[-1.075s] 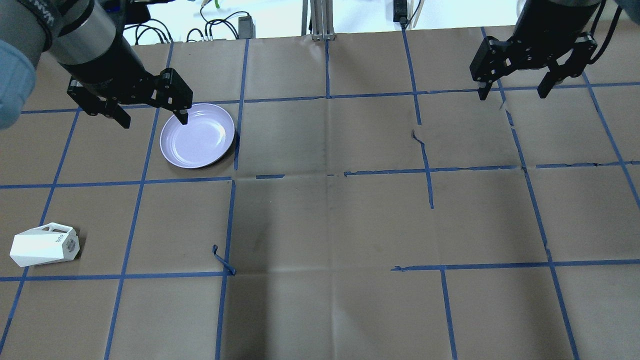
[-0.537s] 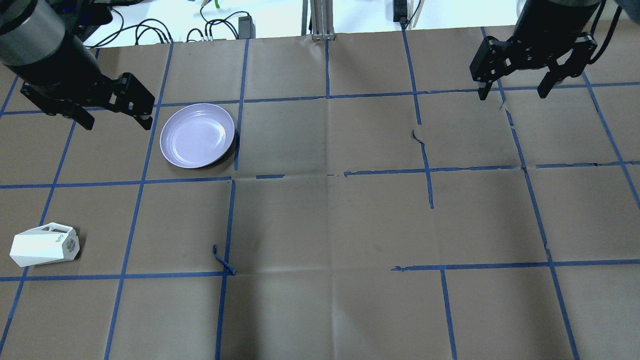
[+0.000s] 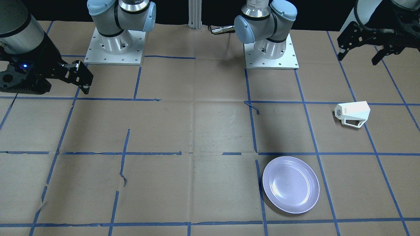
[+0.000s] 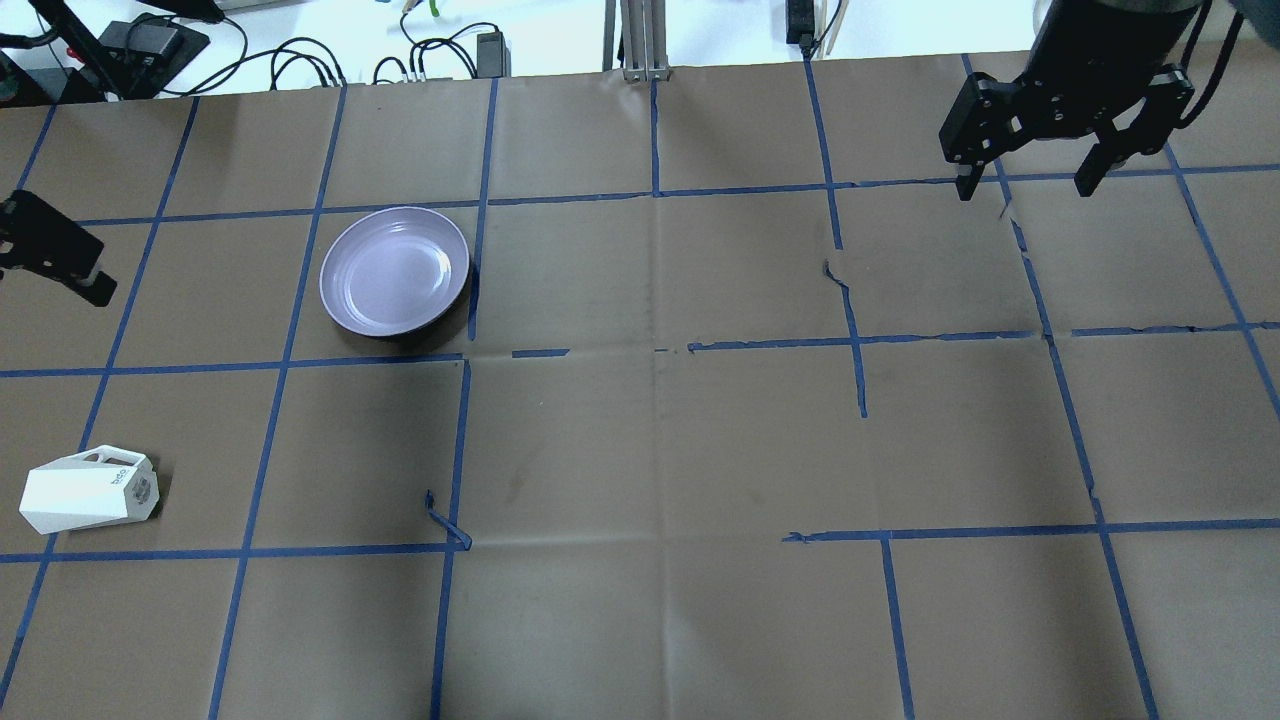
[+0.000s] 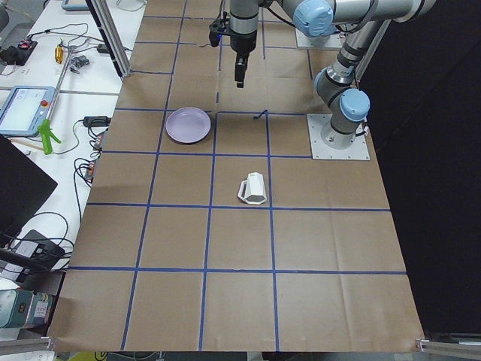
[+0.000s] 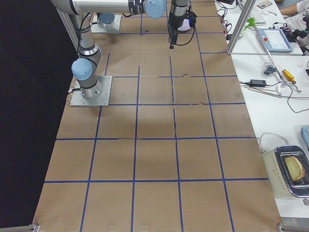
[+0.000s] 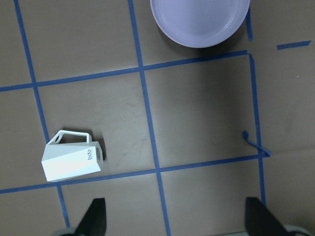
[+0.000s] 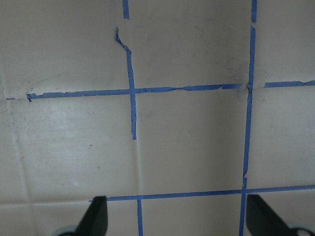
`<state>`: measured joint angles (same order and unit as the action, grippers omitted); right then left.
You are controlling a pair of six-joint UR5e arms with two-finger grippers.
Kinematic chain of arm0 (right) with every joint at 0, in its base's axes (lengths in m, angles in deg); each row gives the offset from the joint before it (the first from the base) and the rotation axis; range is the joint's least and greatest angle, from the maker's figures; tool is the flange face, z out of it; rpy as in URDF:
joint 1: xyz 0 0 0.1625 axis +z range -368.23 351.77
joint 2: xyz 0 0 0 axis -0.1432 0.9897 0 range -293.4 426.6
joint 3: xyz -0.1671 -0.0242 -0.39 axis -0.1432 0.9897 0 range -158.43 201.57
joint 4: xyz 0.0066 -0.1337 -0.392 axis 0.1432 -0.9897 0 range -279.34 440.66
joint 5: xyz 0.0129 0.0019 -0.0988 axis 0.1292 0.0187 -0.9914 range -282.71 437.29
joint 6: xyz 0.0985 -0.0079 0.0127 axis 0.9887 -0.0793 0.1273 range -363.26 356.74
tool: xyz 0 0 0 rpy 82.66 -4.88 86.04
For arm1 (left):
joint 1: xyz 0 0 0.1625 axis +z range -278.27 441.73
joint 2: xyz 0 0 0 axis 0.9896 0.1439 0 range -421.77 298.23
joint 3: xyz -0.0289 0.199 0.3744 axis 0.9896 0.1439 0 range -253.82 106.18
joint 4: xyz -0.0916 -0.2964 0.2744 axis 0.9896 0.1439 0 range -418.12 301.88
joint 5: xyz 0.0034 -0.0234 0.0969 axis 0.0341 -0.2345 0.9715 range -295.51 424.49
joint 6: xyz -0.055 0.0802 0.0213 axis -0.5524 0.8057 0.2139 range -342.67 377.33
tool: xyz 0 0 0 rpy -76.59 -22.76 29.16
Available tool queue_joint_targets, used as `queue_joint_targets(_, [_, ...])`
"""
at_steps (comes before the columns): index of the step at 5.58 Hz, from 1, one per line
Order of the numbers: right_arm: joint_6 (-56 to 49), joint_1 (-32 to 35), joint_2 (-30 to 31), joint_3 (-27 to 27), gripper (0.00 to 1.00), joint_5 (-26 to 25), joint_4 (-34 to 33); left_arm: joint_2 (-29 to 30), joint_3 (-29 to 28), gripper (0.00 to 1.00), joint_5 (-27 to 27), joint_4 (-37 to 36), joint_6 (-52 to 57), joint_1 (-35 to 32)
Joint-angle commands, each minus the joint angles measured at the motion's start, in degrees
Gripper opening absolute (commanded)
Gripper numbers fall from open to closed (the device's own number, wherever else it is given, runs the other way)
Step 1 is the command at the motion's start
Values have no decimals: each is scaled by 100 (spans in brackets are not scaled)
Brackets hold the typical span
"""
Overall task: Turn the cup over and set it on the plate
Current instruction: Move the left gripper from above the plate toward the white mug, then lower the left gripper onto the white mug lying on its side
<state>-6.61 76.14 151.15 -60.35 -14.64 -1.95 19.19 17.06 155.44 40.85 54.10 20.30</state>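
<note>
The cup (image 4: 88, 491) lies on its side on the counter (image 4: 650, 450), left of the middle. Its base with the small dark logo faces the robot's right, its open rim faces the left, and its handle points away from the robot. The counter is brown paper ruled into squares by blue tape (image 4: 655, 190). The plate (image 4: 352, 300) sits flat and right way up in another square, farther from the robot and more towards the middle, well apart from the cup and with nothing on it.

The left jaws are spread wide and hold nothing. They hang in the air at the counter's left side, clear of both the cup and the plate. In the left wrist view the cup (image 7: 71, 161) shows low on the left and the plate (image 7: 199, 19) is cut off by the top edge, with the two fingertips (image 7: 96, 216) far apart at the bottom.

The right jaws are also wide and empty, raised over bare paper right of the counter's middle, well away from the cup and plate
</note>
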Motion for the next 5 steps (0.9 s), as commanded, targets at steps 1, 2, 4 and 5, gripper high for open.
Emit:
queue_joint_targets(1, [0, 0, 0, 0, 100, 0, 0, -10, 78, 98, 10, 122, 1665, 1293])
queue_joint_targets(2, [0, 0, 0, 0, 100, 0, 0, 103, 192, 98, -59, 122, 2337, 2127])
queue_joint_targets(4, [0, 0, 0, 0, 100, 0, 0, 314, 220, 98, 141, 26, 3663, 2548])
queue_joint_targets(5, [0, 0, 0, 0, 100, 0, 0, 585, 211, 98, 255, -140, 3714, 2757])
